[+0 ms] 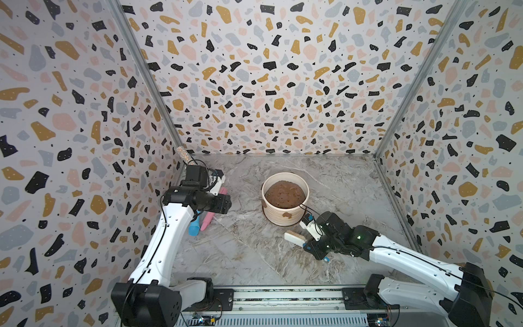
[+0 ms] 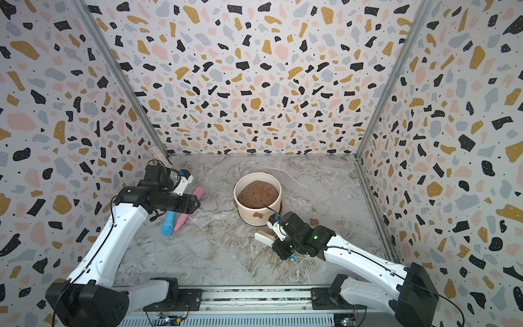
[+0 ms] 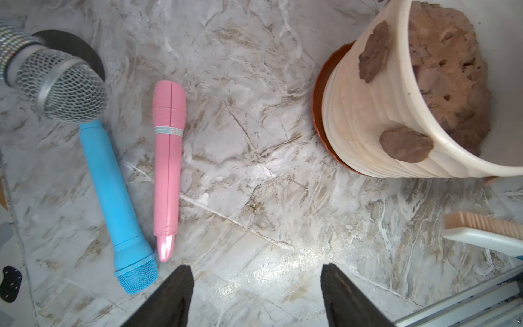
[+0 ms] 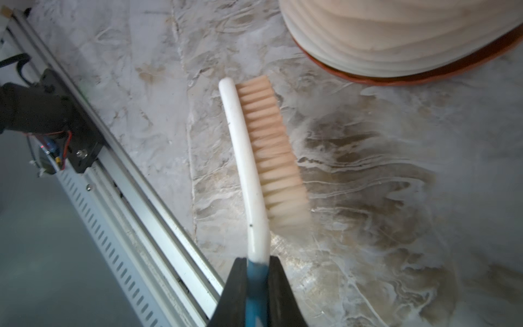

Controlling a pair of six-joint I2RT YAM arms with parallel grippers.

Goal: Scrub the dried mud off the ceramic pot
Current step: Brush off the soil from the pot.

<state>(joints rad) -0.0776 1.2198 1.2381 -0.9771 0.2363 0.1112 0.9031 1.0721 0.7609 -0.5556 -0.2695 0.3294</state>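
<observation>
Broadly, the marbled grey tabletop (image 1: 249,254) is glossy and veined. The ceramic pot (image 1: 276,217) stands upright on it, just ahead of the right gripper (image 4: 257,262) and well off to the right of the left gripper (image 3: 257,269). It is a wide cream cylinder, ribbed in horizontal bands low down, with a smooth rim. A rough, pitted mound of brown soil (image 1: 284,195) fills it nearly to the rim. The pot sits in a shallow terracotta saucer (image 3: 318,93), whose orange lip is plain in both wrist views and hardly shows from above.

The right gripper is clamped on a scrub brush (image 4: 249,158) by the blue end of its curved white plastic handle. The peach bristles stand in tidy rows facing the pot, and the brush tip is near the saucer but apart from it. The left gripper hangs with its dark jaws spread and nothing between them.

Left of that gripper are a blue toy microphone (image 3: 113,192), a smooth pink toy microphone (image 3: 168,158) just beside it, and a silver mesh-headed microphone (image 3: 65,87) with a glittery handle.

The dried mud (image 3: 406,144) is flat, irregular brown patches stuck to the pot's outer wall. The left wrist view shows two. Only a top view shows a small brown blotch (image 2: 314,221) on the tabletop behind the right gripper.
</observation>
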